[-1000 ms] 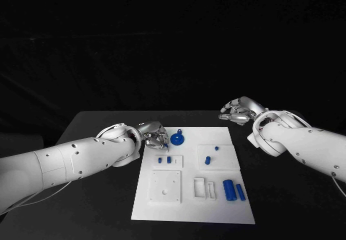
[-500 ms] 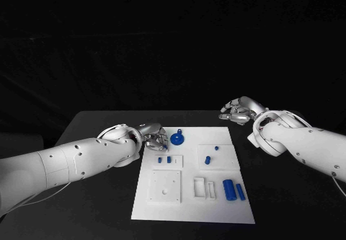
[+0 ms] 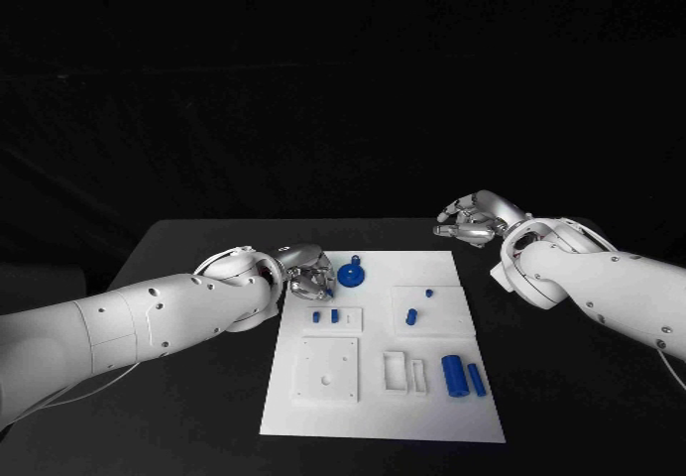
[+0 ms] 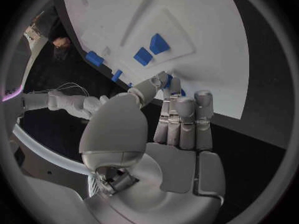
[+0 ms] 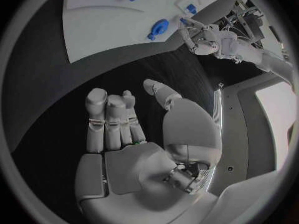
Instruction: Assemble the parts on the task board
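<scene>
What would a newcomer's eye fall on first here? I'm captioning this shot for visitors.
Probably the white task board in the middle of the black table, dotted with small blue parts, such as the round blue part near its far edge. Next, the left robot hand at the board's far left corner, pinching a small blue piece, while the right robot hand hovers beyond the board's far right corner, holding nothing.

A black table (image 3: 186, 397) carries a white rectangular task board (image 3: 379, 416) at its centre, its long side running from six o'clock to twelve o'clock, with dark tabletop showing at three and nine o'clock.
</scene>
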You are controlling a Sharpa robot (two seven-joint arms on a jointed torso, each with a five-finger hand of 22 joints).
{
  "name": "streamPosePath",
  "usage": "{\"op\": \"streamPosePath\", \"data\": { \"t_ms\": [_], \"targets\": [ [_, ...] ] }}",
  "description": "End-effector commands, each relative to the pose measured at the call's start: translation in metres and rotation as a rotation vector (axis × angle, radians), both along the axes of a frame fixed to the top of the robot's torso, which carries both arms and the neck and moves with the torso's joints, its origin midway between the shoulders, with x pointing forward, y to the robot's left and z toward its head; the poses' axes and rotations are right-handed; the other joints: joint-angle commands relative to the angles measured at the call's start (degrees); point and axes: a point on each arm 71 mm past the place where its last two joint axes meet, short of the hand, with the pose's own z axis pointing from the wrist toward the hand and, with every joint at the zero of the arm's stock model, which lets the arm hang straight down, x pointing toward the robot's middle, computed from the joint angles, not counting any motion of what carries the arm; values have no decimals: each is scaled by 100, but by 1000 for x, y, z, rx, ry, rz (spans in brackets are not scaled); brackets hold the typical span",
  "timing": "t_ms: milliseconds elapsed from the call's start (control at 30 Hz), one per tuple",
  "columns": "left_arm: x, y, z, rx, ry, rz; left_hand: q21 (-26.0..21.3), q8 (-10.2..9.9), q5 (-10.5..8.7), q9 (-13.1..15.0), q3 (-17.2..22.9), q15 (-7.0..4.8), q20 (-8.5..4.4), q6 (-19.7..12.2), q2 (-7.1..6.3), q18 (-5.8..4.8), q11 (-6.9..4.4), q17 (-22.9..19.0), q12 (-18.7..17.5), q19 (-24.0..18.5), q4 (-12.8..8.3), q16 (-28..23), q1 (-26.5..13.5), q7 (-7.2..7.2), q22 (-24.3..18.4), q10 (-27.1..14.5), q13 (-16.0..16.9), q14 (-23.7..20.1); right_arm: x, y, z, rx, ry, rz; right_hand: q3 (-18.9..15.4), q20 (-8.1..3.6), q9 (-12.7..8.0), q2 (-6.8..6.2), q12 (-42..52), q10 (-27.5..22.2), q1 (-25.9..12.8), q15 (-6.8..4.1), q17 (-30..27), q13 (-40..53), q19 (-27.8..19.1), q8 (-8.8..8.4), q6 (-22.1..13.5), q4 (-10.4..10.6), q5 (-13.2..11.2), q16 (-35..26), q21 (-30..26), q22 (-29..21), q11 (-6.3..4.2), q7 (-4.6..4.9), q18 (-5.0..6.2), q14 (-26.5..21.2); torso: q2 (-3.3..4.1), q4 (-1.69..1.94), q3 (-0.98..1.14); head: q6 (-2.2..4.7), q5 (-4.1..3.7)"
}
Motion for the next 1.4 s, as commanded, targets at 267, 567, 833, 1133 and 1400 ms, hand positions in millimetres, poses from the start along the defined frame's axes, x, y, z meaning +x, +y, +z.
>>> {"op": "streamPosePath", "data": {
  "t_ms": [267, 567, 833, 1133, 1400],
  "targets": [
    [-3, -2, -5, 20, 34, -18, 19, 13, 15, 8, 26, -13, -200, 37, 52, 324, -6, -8, 4, 30, -28, 9, -16, 5, 48, 32, 0, 32, 0, 1, 0, -6, 2, 14, 3, -53, -10, 39, 41, -1, 13, -12, -10, -9, -2, -35, 12, -47, 33, -21, -27, 40, -21, 39, 485, 40, 1, 3, -3, -5, -4],
    [-4, -7, -8, 61, 18, -38, 20, 12, 15, 7, 28, -14, -202, 39, 50, 324, -7, -10, 1, 31, -37, 8, -12, 3, 48, 34, 1, 33, 0, 2, 0, -6, 2, 15, 3, -53, -10, 40, 41, -1, 13, -12, -10, -11, -1, -35, 12, -47, 34, -22, -28, 40, -21, 39, 485, 40, 1, 0, -4, -12, 1],
    [-7, -14, -14, 113, -13, -72, 21, 11, 18, 7, 31, -15, -203, 40, 49, 323, -7, -13, -3, 32, -45, 6, -8, 2, 49, 35, 2, 32, 0, 2, -1, -6, 3, 15, 4, -53, -10, 41, 42, -1, 12, -12, -10, -12, -1, -35, 12, -48, 34, -22, -28, 41, -21, 39, 485, 40, 1, -3, -4, -17, -7],
    [-13, -20, -16, 150, -55, -116, 24, 13, 26, 7, 39, -17, -207, 52, 33, 321, -10, -21, -9, 36, -64, 0, 3, -2, 51, 48, 9, 31, 0, 1, -1, -7, 4, 14, 3, -52, -11, 41, 43, -1, 11, -12, -10, -14, 0, -35, 12, -49, 34, -22, -29, 41, -21, 39, 485, 41, 0, 1, -1, -27, -9],
    [-14, -17, -16, 150, -60, -110, 25, 14, 26, 7, 42, -18, -208, 60, 29, 320, -12, -23, -9, 38, -65, 1, 3, -3, 52, 57, 12, 34, 0, 1, -1, -7, 4, 13, 3, -52, -11, 41, 44, -2, 10, -12, -10, -15, 0, -36, 12, -49, 34, -23, -30, 42, -21, 39, 485, 41, 0, -2, -2, -29, -12]
  ]
}}
